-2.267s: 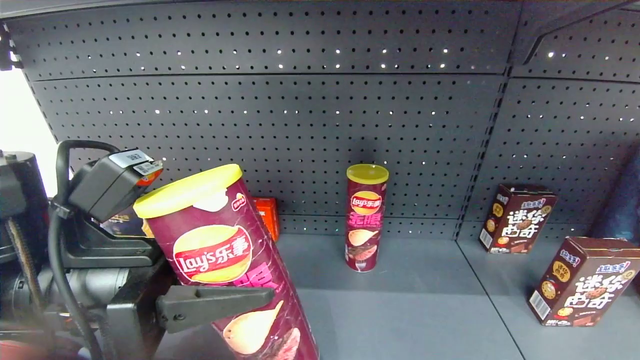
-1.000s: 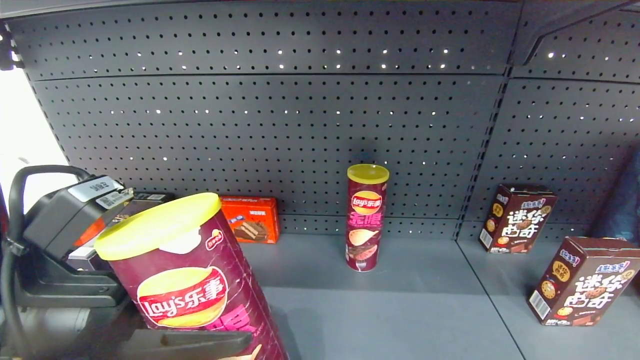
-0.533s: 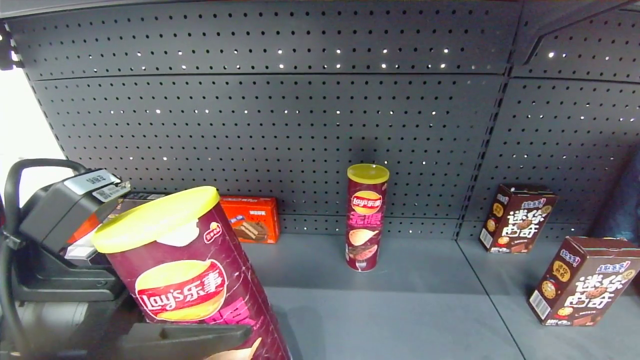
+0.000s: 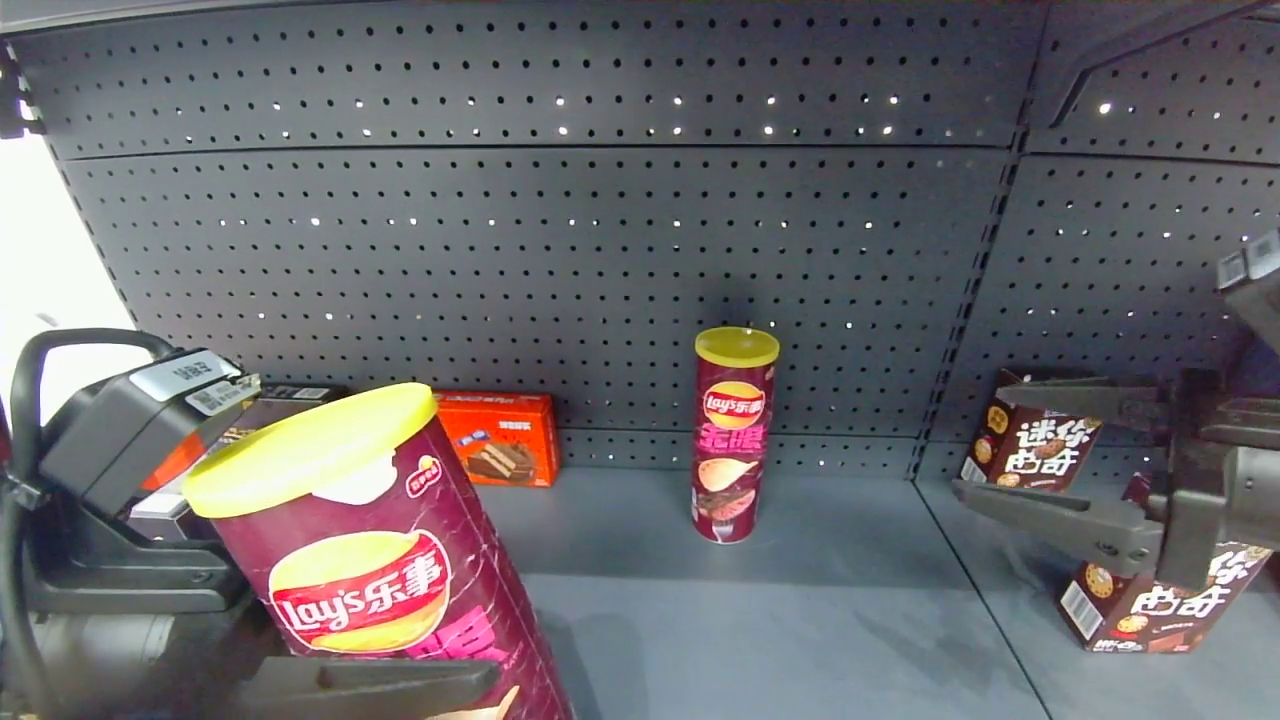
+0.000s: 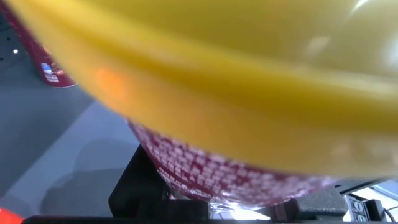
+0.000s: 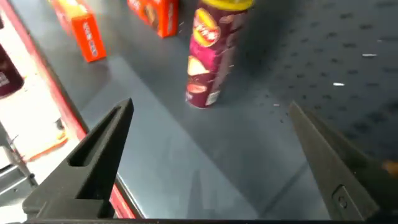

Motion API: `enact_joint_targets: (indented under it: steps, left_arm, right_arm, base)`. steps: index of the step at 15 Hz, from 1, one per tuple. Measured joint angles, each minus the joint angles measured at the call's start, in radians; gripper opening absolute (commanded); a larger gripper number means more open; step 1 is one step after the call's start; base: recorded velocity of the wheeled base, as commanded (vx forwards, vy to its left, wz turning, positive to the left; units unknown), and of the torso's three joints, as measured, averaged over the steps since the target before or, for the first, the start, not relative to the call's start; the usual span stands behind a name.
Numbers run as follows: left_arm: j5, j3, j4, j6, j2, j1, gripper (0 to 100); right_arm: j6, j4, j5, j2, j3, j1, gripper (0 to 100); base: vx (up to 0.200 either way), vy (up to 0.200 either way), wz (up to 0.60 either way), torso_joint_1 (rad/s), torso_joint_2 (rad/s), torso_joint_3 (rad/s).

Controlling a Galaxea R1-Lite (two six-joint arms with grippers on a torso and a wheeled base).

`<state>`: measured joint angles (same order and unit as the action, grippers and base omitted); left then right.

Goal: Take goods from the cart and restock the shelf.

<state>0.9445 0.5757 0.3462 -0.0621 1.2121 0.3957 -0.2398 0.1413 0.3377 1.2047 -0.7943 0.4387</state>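
A maroon chip can (image 4: 370,560) with a yellow lid tilts at the lower left of the head view, above the shelf's front. My left gripper (image 4: 420,670) is shut on it, one dark finger (image 4: 370,682) crossing its front. In the left wrist view the held can's lid (image 5: 249,68) looms close over its maroon body (image 5: 211,177). A second, matching can (image 4: 733,435) stands upright on the grey shelf (image 4: 780,620) near the pegboard back. My right gripper (image 4: 980,442) hangs open at the right, nothing between its fingers. The right wrist view shows that open gripper (image 6: 210,104) short of the standing can (image 6: 211,56).
An orange box (image 4: 500,435) lies at the shelf's back left. Two brown cookie boxes (image 4: 1035,445) (image 4: 1150,600) stand at the right, partly behind the right gripper. The right wrist view shows orange boxes (image 6: 81,28) near the shelf's red front edge (image 6: 56,106).
The right gripper has come into the head view from the right, open. The left gripper dropped down-left with the can earlier and has barely shifted since.
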Motion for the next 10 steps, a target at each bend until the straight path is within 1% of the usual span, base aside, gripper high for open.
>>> enact_joint_targets:
  steps: [2,3,6,7,10]
  left_arm:
    - [0.0,-0.001,0.0,0.0,0.0,0.0,0]
    - [0.0,-0.001,0.0,0.0,0.001,0.0,0]
    - [0.0,0.0,0.0,0.0,0.001,0.0,0]
    - [0.0,0.001,0.0,0.0,0.0,0.0,0]
    - [0.0,-0.001,-0.001,0.0,0.0,0.0,0]
  right_arm:
    - [0.001,0.008,0.007,0.059,-0.005,0.018,100]
    - [0.0,0.036,0.007,0.089,-0.007,0.02,100]
    - [-0.002,0.173,0.004,0.184,-0.007,0.021,100]
    - [-0.003,0.183,0.024,0.21,-0.005,0.015,100]
    - [-0.003,0.267,0.179,0.279,-0.006,-0.013,100]
  base:
    - [0.0,0.0,0.0,0.0,0.0,0.0]
    - [0.0,0.0,0.0,0.0,0.0,0.0]
    - [0.0,0.0,0.0,0.0,0.0,0.0]
    - [0.0,0.0,0.0,0.0,0.0,0.0]
    - [0.0,0.0,0.0,0.0,0.0,0.0]
